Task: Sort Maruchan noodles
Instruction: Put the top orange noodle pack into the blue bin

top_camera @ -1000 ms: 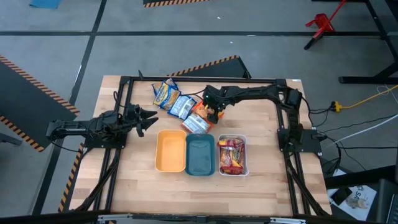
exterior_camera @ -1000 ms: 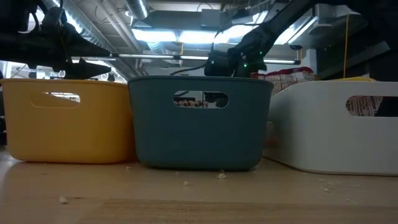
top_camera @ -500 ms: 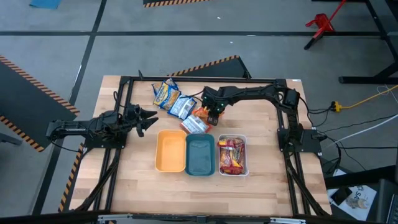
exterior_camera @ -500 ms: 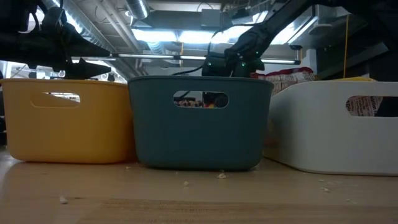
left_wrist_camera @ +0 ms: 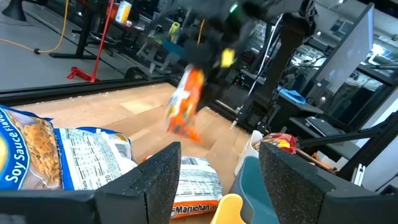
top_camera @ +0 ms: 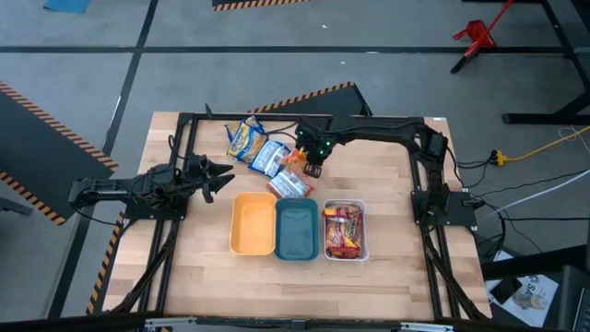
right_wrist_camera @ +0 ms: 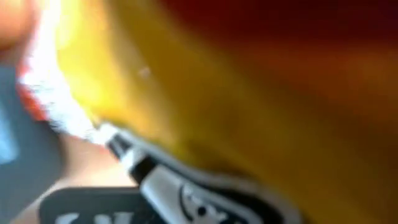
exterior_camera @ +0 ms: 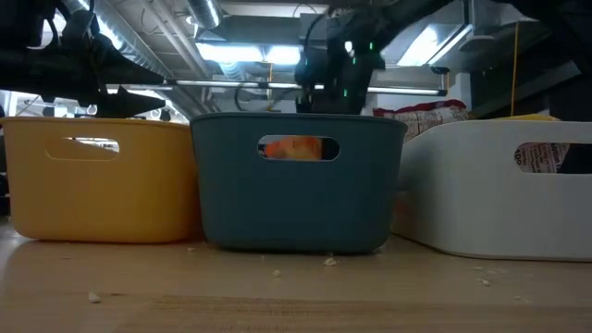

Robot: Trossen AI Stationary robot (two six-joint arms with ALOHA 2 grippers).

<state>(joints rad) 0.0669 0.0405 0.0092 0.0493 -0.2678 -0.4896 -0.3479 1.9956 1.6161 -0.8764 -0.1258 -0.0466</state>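
Noodle packet, orange (left_wrist_camera: 186,102), hangs off the surface in the right gripper (top_camera: 312,164), jaws closed on its top edge; sits upper centre of the high view, just above the teal tray (top_camera: 296,231). Right arm reaches across from the frame's right side. Left gripper (top_camera: 217,175) waits at left-centre, jaws apart, holding nothing. Remaining packets (top_camera: 256,148) lie in a loose pile above the trays. Yellow tray (top_camera: 253,224) looks empty, teal tray looks empty, white tray (top_camera: 344,231) holds red-brown packets.
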